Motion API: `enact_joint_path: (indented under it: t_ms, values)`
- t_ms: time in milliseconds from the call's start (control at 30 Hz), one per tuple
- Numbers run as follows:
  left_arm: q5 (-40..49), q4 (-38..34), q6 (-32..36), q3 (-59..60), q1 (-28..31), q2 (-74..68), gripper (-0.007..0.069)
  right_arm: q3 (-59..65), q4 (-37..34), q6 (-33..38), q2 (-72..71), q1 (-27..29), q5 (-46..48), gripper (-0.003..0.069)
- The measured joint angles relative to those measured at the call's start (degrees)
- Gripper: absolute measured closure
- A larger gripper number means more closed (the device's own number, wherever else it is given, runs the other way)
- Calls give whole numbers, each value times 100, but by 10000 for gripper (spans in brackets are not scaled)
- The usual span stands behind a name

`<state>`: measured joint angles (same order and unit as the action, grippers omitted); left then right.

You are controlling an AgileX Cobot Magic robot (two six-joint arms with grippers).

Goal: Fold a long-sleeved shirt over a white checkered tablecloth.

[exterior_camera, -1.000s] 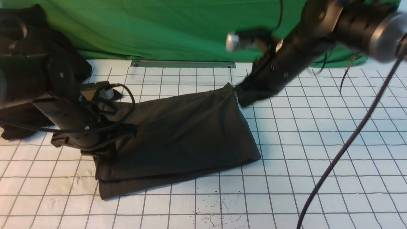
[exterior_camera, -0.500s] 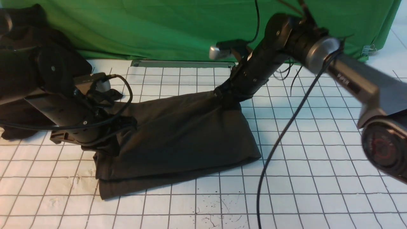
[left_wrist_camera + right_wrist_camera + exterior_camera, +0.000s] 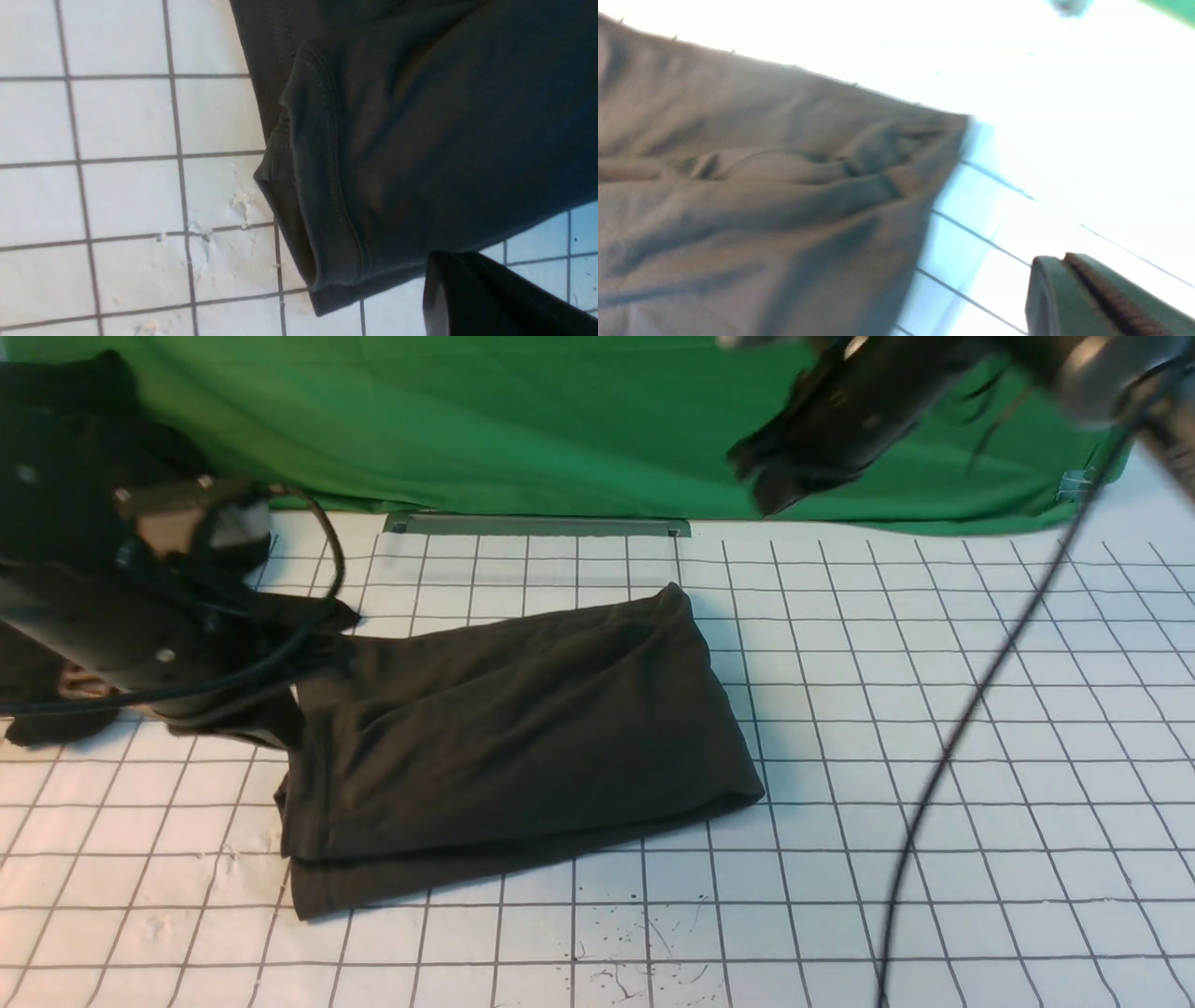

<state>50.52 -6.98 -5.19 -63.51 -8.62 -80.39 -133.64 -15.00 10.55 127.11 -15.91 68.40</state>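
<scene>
Right claw (image 3: 777, 476) lifting off shirt (image 3: 541, 737) toward cloth's (image 3: 934, 709) far edge, tips together; left claw (image 3: 285, 714) withdrawing, tips together. Sleeve arm-snagging risking unfolding.

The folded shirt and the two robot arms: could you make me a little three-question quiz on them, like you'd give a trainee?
1. True or false: the right gripper is holding the shirt.
2. Multiple choice: what pattern does the tablecloth have? A) stripes B) a grid C) dots
3. Fill in the blank: the backdrop behind the tablecloth is ____.

Key: 1. false; 2. B; 3. green
</scene>
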Motion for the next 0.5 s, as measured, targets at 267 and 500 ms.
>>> enact_joint_path:
  t_ms: [267, 500]
  values:
    - [490, 269, -250, 816, 0, 2119, 630, 2505, 109, 213, -1643, 515, 29, 648]
    - [565, -499, -289, 1934, 0, 3985, 630, 5152, -30, 314, -3701, 515, -1396, 652]
